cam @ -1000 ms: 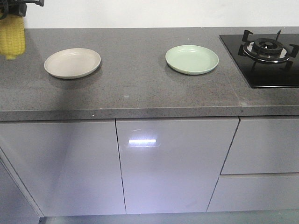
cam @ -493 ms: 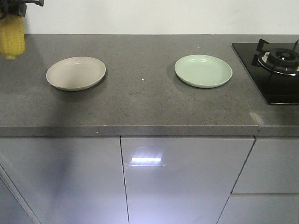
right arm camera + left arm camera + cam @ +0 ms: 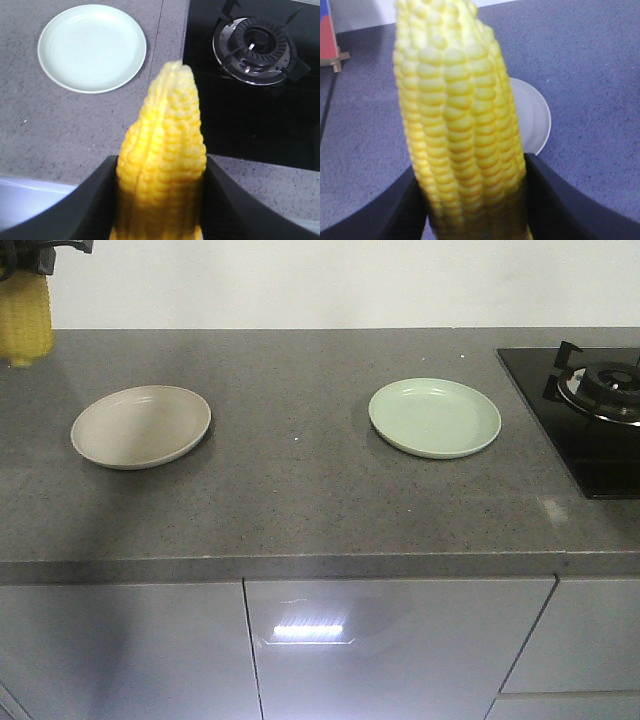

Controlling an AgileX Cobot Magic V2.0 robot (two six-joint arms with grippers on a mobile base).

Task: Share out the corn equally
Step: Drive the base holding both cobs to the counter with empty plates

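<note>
Table (image 3: 300, 510): grey speckled stone, spread below both hands, bearing the plates and hob listed here.

Gas hob (image 3: 255, 45): black, ahead and to the right of the right hand (image 3: 160, 200). Judged no part of the task.

Green plate (image 3: 92, 47): ahead and to the left of the right hand, well apart from it. Found empty.

Beige plate (image 3: 140, 426): beyond the left hand (image 3: 475, 200), down on the table, largely hidden behind the cob in the wrist view. Found empty.

Left corn cob (image 3: 460, 125): clamped at its base between the left hand's dark fingers (image 3: 565, 200), tip pointing away from the hand, held well clear of the table.

Right corn cob (image 3: 162, 150): clamped likewise in the right hand, tip outward, off the table.

Step judged: carrying, one cob per hand, neither yet over a plate; nothing delivered.

Next move calls for bringing each hand over its nearer plate, lowering until the cob sits just above the dish, tilting toward level, then opening.

Risk judged: rolling over the shallow rim if released from height.
</note>
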